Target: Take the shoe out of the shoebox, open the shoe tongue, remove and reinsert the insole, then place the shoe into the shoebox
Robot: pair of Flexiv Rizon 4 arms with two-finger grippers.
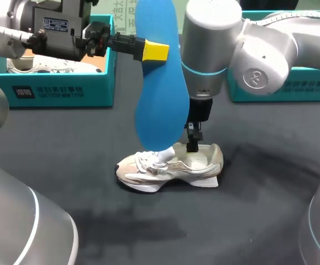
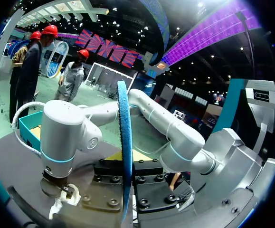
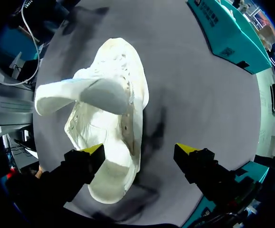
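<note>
A white shoe (image 1: 171, 165) stands on the black table, toe to the left, its tongue (image 3: 80, 92) pulled up. My left gripper (image 1: 154, 51) is high above it, shut on a blue insole (image 1: 160, 83). The insole hangs upright, its lower end well above the shoe's laces. In the left wrist view the insole (image 2: 123, 133) shows edge-on, clamped in my left gripper (image 2: 125, 178). My right gripper (image 1: 193, 144) points down at the shoe's heel and is open (image 3: 139, 151). One finger is over the shoe (image 3: 113, 118) opening and the other is outside its wall.
A teal shoebox (image 1: 60, 88) at the back left holds another white shoe (image 1: 38, 66). A second teal box (image 1: 281, 85) stands at the back right behind my right arm. Bare black table lies in front of the shoe.
</note>
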